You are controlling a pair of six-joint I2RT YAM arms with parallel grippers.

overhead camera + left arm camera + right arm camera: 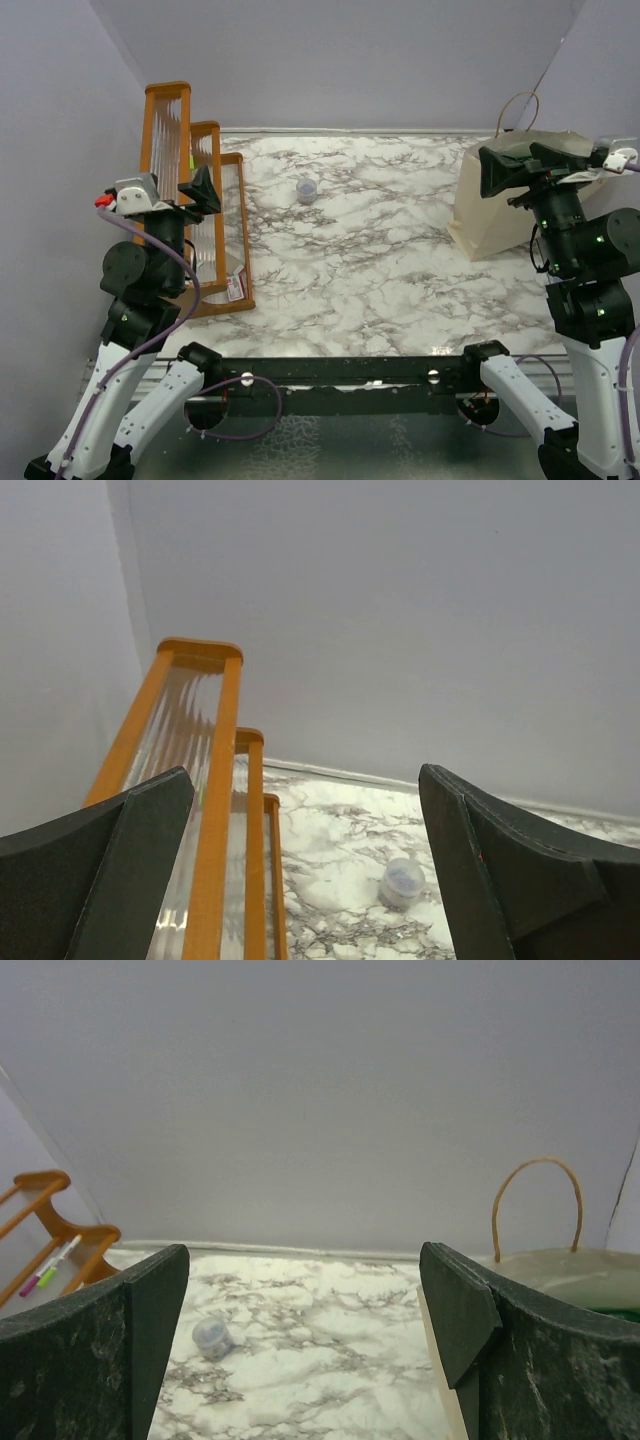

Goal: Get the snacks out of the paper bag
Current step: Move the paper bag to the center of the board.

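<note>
Bag, cream paper w/ tan loop handle, stands at far right of marble surface. Its inside is hidden, so snacks can't be seen. Right tool is raised close by bag's top, fingers spread wide, gripping nothing. Left tool likewise wide apart and empty, up beside orange-framed rack at far left. Small clear cup sits mid-back btw rack and bag, well apart from both.

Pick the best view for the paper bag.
Top external: the paper bag shows a full side wall and a handle, though the right arm covers its mouth. Right wrist catches only the rim and one handle loop at the frame's right. Left wrist doesn't show it.
</note>
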